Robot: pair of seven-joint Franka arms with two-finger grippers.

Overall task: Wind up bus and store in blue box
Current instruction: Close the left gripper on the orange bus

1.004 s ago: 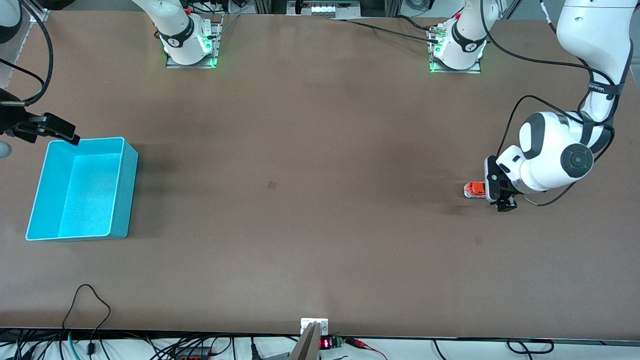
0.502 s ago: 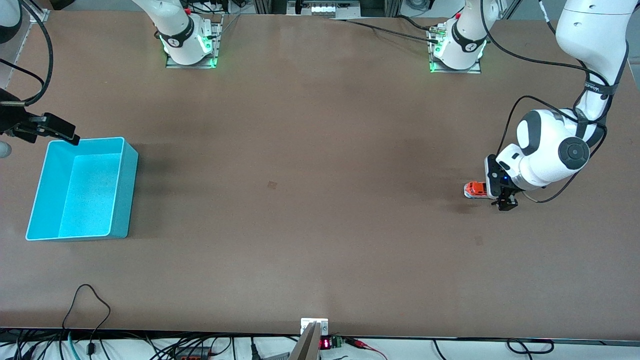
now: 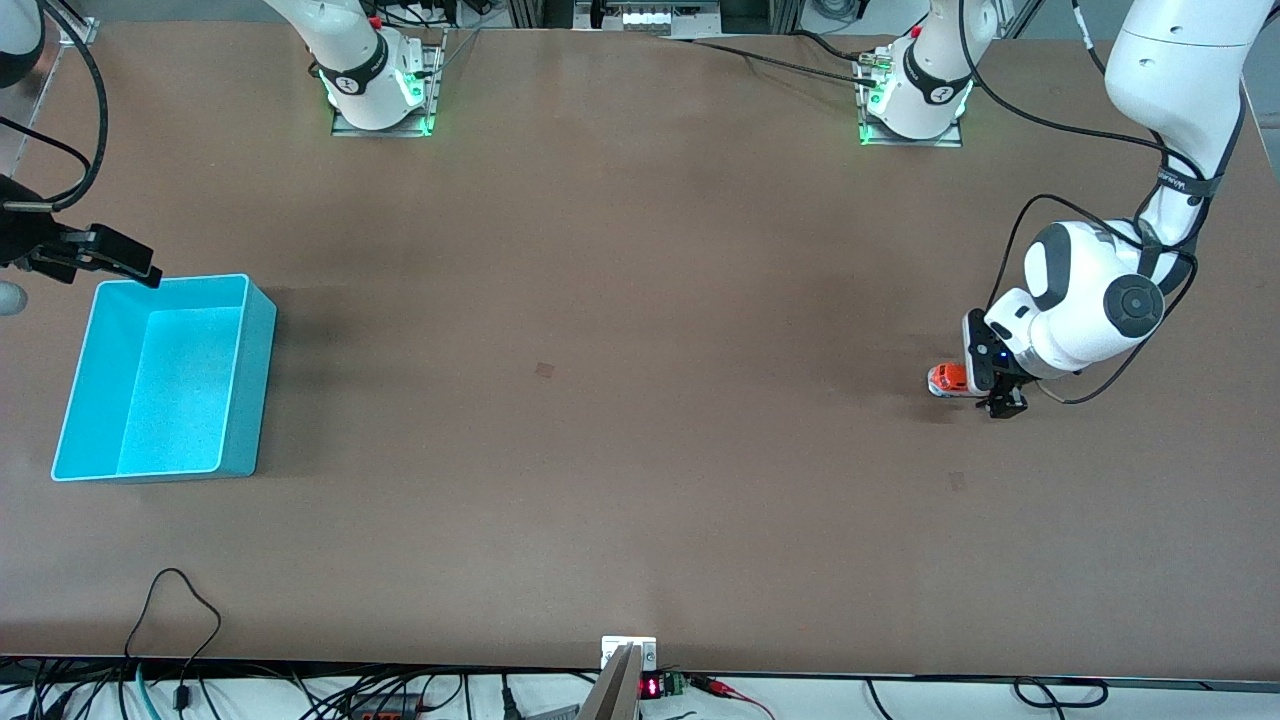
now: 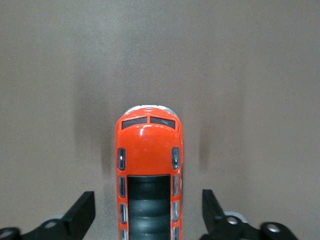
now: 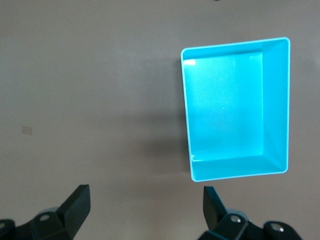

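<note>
Brown desk (image 3: 640, 400): bus (image 3: 948, 379) stands under the left tool (image 4: 149, 216), fingers apart either side, untouched. Grasping comes next. Right tool (image 5: 145, 215) waits spread above the box (image 3: 245, 385).

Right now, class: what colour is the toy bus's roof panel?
Dark, nearly black, on the orange bus; clearest in the left wrist view.

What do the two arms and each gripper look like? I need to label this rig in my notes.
Both arms have glossy white shells with dark grey joint caps and black bands near the bases, which glow green. Black cables loop along them. The left gripper and right gripper are black, with wedge-shaped fingers and silver screws.
</note>
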